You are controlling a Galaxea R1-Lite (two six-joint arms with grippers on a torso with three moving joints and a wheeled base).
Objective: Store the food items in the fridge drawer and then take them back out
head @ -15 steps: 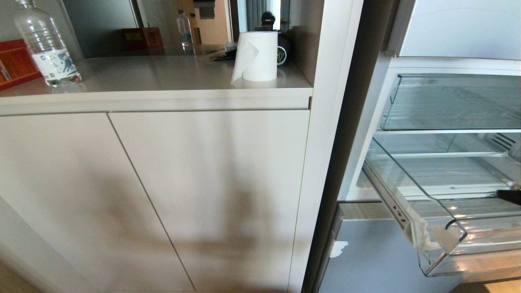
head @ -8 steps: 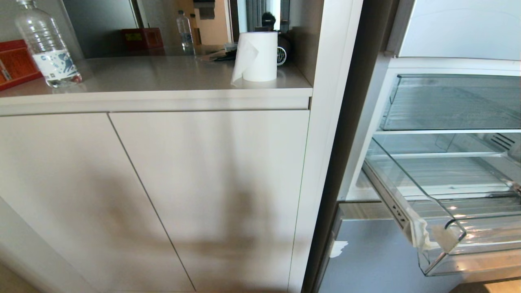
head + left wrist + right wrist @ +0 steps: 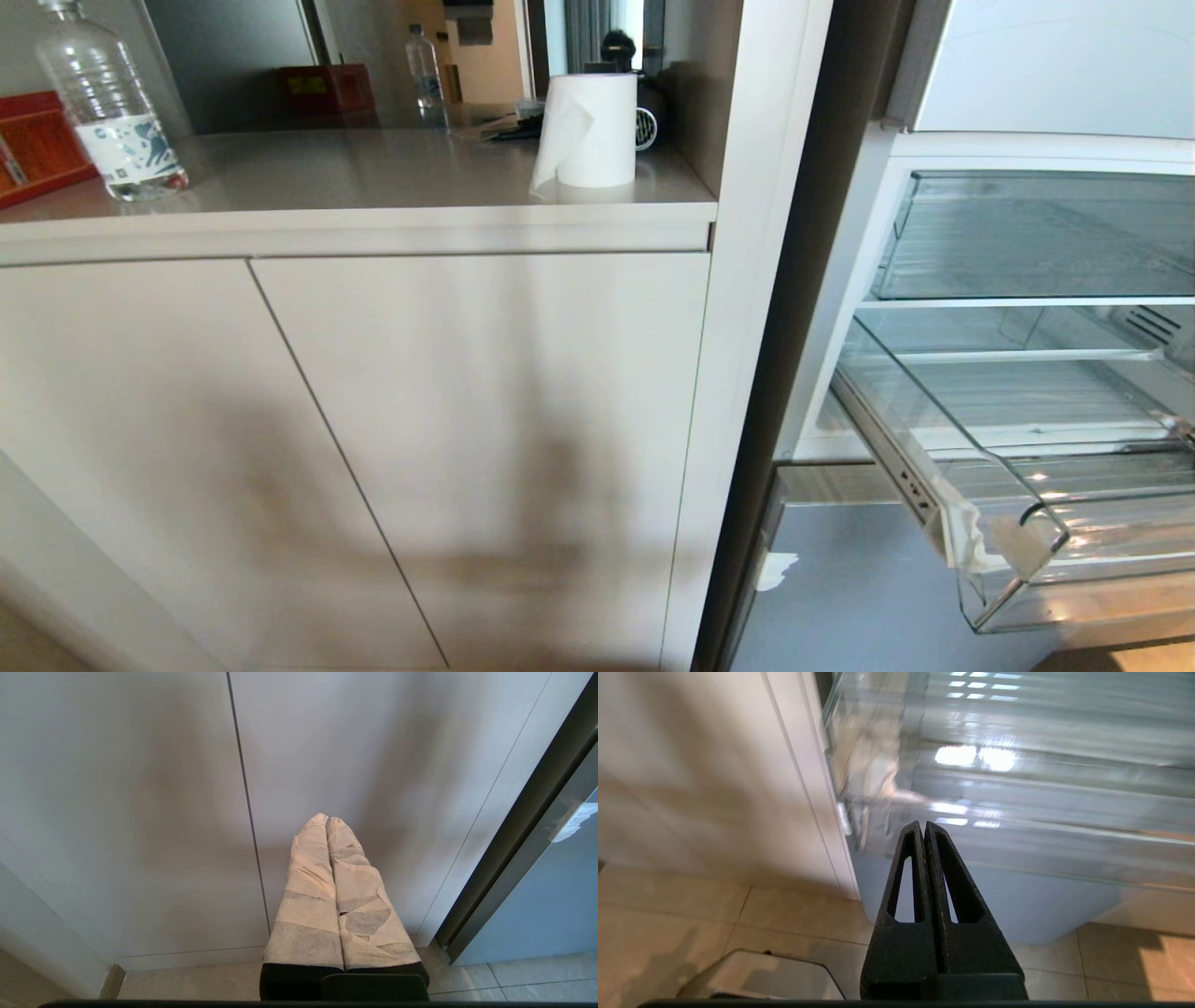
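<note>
Looking forward and down at pale cabinet doors filling the left and centre of the head view, with a grey countertop across the upper left carrying a clear water bottle at the far upper left, a red box beside it and a white paper towel roll at upper centre. Showing an open fridge at the right edge, with the fridge drawer, wide, shallow and transparent, standing pulled out at the lower right, a scrap of white tape clinging to its front corner, and a second clear drawer sitting shut above it. Holding no food items anywhere in view; drawer floor, as far as visible, lying bare, though its right part is running out of frame. Hanging in the right wrist view, at lower centre, the right gripper, black fingers pressed fully together and gripping nothing, tip pointing toward the drawer's clear front wall just above a tiled floor. Resting in the left wrist view, at lower centre, the left gripper, tape-wrapped fingers likewise pressed together and empty, facing the cabinet doors, seemingly parked. Judging by the bare drawer and empty tools: either standing before storing or finishing after taking out, impossible to tell which. Next move probably calling for locating the food items, out of sight at present, or for pushing the drawer shut.
</note>
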